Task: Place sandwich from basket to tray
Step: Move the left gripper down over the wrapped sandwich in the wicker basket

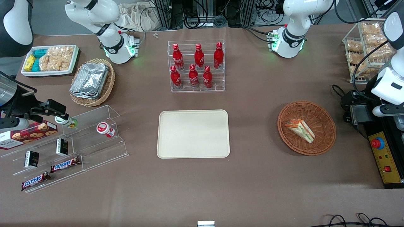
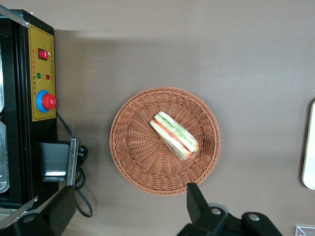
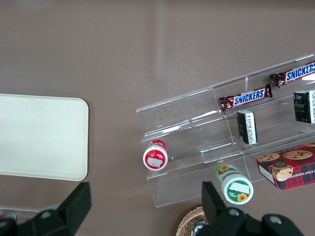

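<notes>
Surface (image 1: 252,189) is brown and carries everything, tray first: cream, flat, sits about mid-surface, nearer the front camera than the clear rack of red bottles (image 1: 196,66). Basket (image 1: 306,127), reddish-brown wicker, sits well apart from the tray toward the working arm's end, with bare surface between them. Black control box (image 1: 385,157) with yellow panel and red button stands near the basket at that same end. Sandwich (image 1: 300,130) lies on its side in the basket, roughly central, layers visible; wrist view shows it untouched (image 2: 174,135). Tool (image 2: 123,216) hangs high above the surface, off the basket rim toward the control box side, nothing between its fingers (image 2: 197,201), which stand wide apart. Foil containers in a tan basket (image 1: 92,82) and a stepped clear shelf with snack bars (image 1: 66,148) sit toward the parked arm's end.
</notes>
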You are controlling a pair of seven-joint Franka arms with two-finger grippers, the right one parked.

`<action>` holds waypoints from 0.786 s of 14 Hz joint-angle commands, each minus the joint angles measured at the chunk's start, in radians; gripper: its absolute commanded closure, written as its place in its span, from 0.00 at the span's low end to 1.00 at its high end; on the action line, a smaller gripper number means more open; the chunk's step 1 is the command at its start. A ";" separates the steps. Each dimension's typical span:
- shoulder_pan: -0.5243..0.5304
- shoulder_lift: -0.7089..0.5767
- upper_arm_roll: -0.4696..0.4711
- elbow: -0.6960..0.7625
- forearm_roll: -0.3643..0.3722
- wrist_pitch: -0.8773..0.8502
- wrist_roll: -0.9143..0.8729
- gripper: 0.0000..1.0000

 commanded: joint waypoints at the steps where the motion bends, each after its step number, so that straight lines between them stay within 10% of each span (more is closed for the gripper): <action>1: 0.007 0.002 -0.007 0.018 -0.013 -0.019 0.017 0.00; 11: -0.004 0.014 -0.026 -0.213 -0.013 0.171 -0.263 0.00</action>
